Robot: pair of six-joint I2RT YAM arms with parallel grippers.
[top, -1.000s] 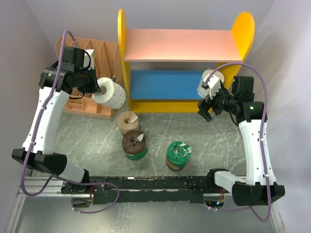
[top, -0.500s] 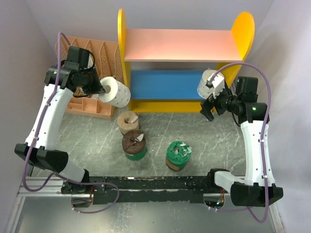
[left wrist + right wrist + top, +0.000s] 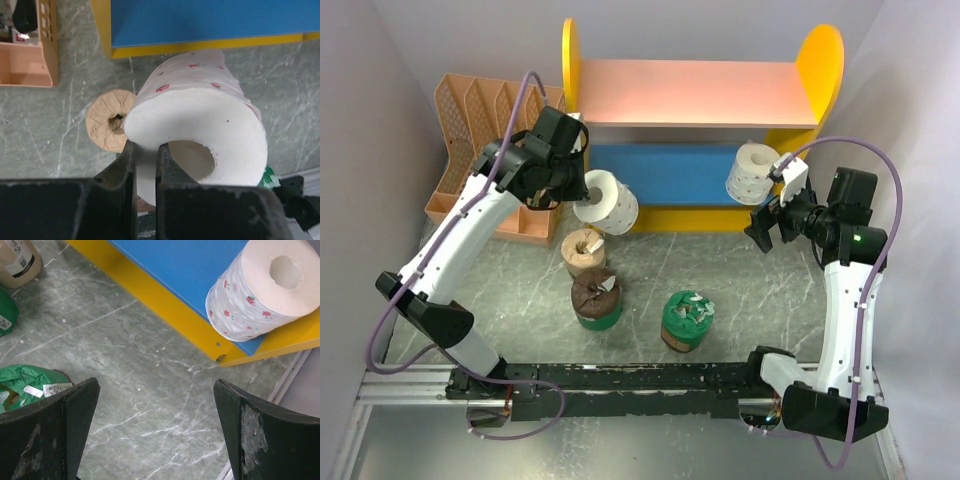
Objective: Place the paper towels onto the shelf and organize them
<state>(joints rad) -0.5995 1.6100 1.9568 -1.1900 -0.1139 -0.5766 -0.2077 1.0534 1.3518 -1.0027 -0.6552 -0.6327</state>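
We start with the white paper towel roll (image 3: pixel 200 125) printed with small red flowers. It hangs in the air just in front of the left end of the shelf (image 3: pixel 690 92), below the pink upper board and level with the front lip of the blue lower board (image 3: pixel 660 172). The left end effector (image 3: pixel 146 150) is clamped on this roll's wall, its fingers pressed close together with the paper between them, beside the hollow core.

A second white roll (image 3: pixel 265 290) stands on end at the right end of the blue board, core facing up, close to the yellow side panel. The right end effector (image 3: pixel 763 226) hovers just in front of that roll with its fingers spread wide and nothing between them.

On the grey marbled worktop (image 3: pixel 760 290), the tan-brown roll (image 3: pixel 583 250) stands just below the held roll. One green-wrapped roll (image 3: pixel 596 300) sits right in front of the tan one, and the other green-wrapped roll (image 3: pixel 686 320) stands a little to its right, apart from it.

The peach slotted file organizer (image 3: pixel 485 110) sits to the left of the shelf, against the back wall.
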